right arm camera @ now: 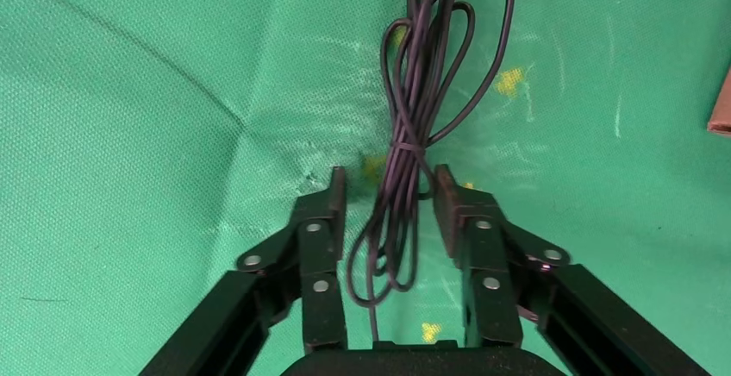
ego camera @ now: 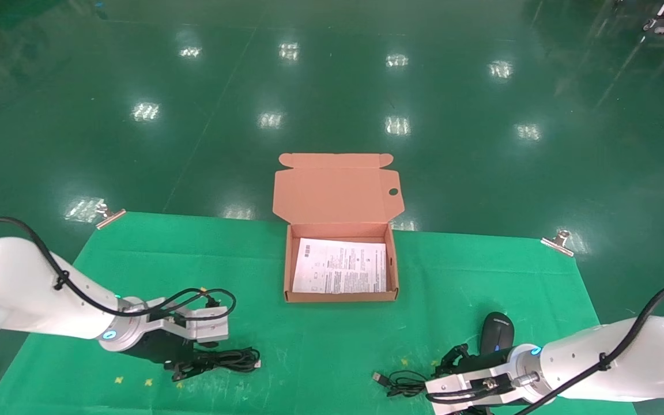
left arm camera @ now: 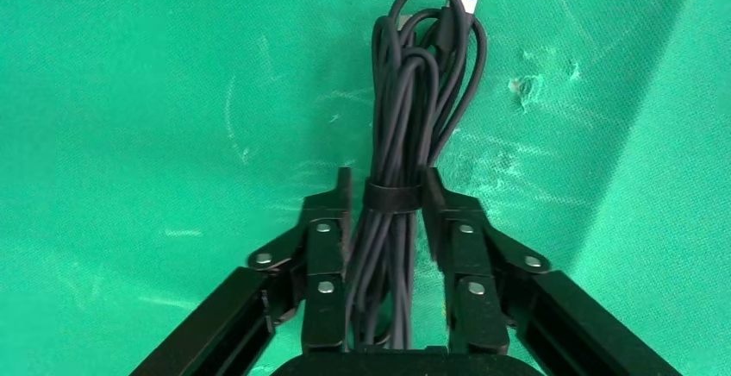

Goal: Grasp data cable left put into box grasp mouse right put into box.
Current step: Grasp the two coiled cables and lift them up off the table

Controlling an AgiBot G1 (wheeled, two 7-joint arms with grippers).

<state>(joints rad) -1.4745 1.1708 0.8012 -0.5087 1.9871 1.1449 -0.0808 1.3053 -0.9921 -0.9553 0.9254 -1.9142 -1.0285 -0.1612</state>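
Left gripper (left arm camera: 386,199), low in the left wrist frame: black fingers (left arm camera: 326,221) straddle the data cable (left arm camera: 405,134), a black bundle of long narrow loops with a silver plug, at its strap. The pads lie against or just beside the bundle; it is not yet clamped, and firm contact cannot be confirmed. In the head view this gripper (ego camera: 191,360) sits lower left, the cable on the green cloth-covered table (ego camera: 332,346).

For a sound lift, set the pinch on the strap so no loop slips free, then raise clear of the wall of the orange-brown cardboard box (ego camera: 340,297), centre frame, lid open, printed sheet (ego camera: 340,268) inside.

Right gripper (right arm camera: 388,195), fingers spread, straddles the thin black cord (right arm camera: 414,109) of the small black oval mouse (ego camera: 496,331), lower right.
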